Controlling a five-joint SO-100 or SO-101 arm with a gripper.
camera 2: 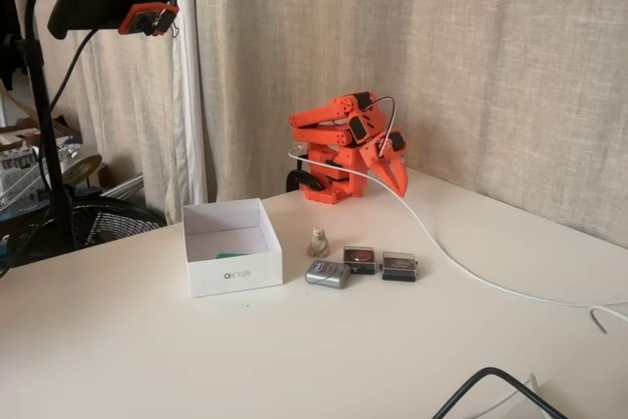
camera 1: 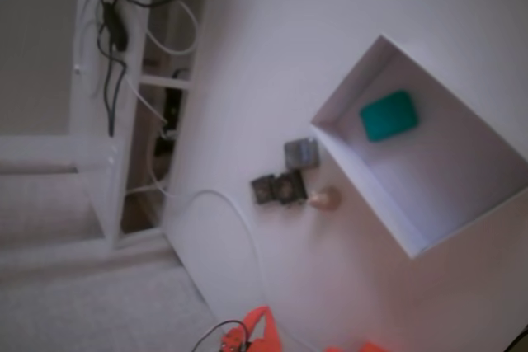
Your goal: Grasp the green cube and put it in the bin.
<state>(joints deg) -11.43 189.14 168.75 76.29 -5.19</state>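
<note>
Gripper folded back; teal rounded green cube

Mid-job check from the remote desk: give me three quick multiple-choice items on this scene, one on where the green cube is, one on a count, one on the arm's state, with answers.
1. Where is the green cube?
A. Inside the bin
B. On the table beside the dark blocks
C. Held in the tool

2. How many small items sit in the cluster on the table beside the bin?
A. One
B. Four
C. Seven

3. What is the arm doing?
A. Reaching over the bin
B. Folded back near the curtain, holding nothing
C. Pressing on a dark block

Answers:
1. A, the teal block lies on the bin's floor in a fixed view.
2. B, three dark square blocks plus one small pale figurine are visible.
3. B, the arm is tucked up behind the bin, its tool pointing down with nothing in it.
</note>
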